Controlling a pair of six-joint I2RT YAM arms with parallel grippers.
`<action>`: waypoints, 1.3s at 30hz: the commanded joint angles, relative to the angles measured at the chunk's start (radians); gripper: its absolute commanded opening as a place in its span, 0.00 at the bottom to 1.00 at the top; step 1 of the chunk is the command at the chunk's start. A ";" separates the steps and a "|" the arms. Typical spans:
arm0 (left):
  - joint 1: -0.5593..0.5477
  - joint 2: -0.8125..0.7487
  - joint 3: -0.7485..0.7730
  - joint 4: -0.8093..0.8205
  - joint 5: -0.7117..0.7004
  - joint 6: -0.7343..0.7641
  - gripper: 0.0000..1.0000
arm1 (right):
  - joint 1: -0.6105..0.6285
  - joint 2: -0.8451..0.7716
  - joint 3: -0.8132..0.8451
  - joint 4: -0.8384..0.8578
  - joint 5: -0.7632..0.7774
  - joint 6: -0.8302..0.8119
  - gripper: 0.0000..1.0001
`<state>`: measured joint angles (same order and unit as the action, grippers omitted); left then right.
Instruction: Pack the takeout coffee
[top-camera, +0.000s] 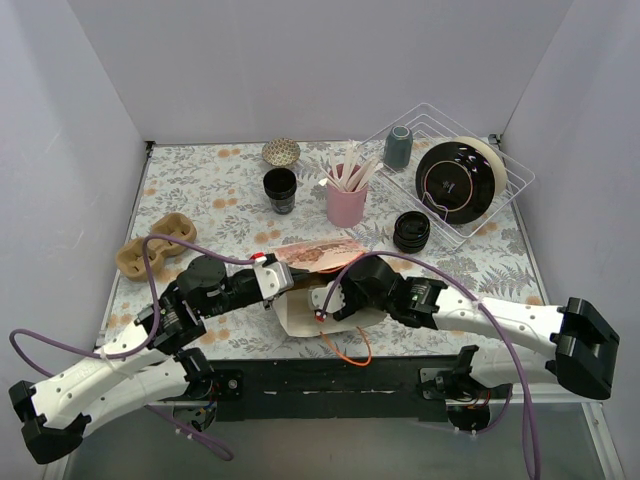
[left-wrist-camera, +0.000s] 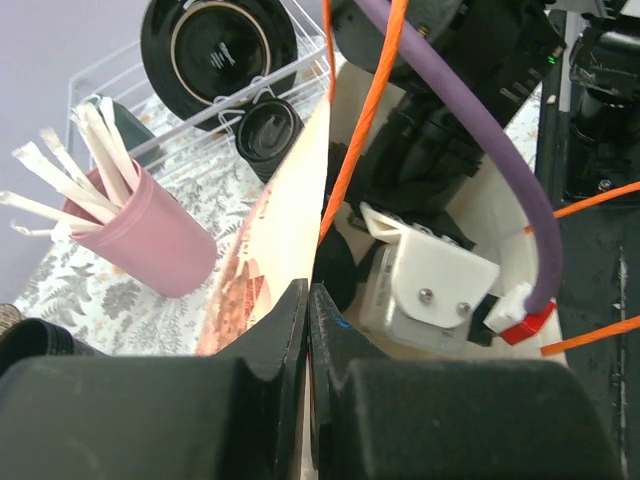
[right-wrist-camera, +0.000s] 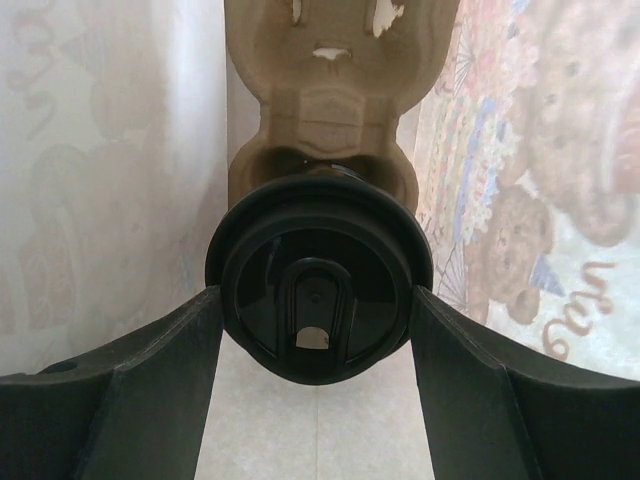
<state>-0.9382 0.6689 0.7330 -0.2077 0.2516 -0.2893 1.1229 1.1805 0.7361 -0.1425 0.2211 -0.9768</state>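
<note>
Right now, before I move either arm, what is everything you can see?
takeout coffee: 1, black, lidded, seated in a carrier inside the bag
pulp carrier: 1, brown, inside the bag
spare carrier: 1, brown, table's left side
paper bag: 1, printed, pale inside, near centre
lidless cup: 1, black, far centre
patterned dome: 1, beige, behind that cup
pink cup: 1, holds white sticks, centre
wire rack: 1, white, far right
tumbler: 1, grey-blue, in rack
dish: 1, black, on edge in rack
lid stack: 1, black, before rack
left gripper: shut on bag's rim
right gripper: fingers against the coffee's lid
</note>
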 joint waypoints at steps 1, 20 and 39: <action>-0.002 -0.031 -0.024 0.014 0.028 -0.051 0.00 | -0.028 0.033 -0.020 0.132 -0.057 -0.054 0.01; 0.010 0.026 -0.004 0.063 -0.017 -0.108 0.00 | -0.080 0.085 -0.060 0.294 -0.187 -0.353 0.01; 0.038 0.049 0.040 0.005 0.005 -0.106 0.00 | -0.129 0.229 -0.067 0.434 -0.177 -0.168 0.01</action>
<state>-0.9028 0.7235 0.7288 -0.2169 0.2306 -0.3897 1.0134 1.3762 0.6582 0.2802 0.0486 -1.2228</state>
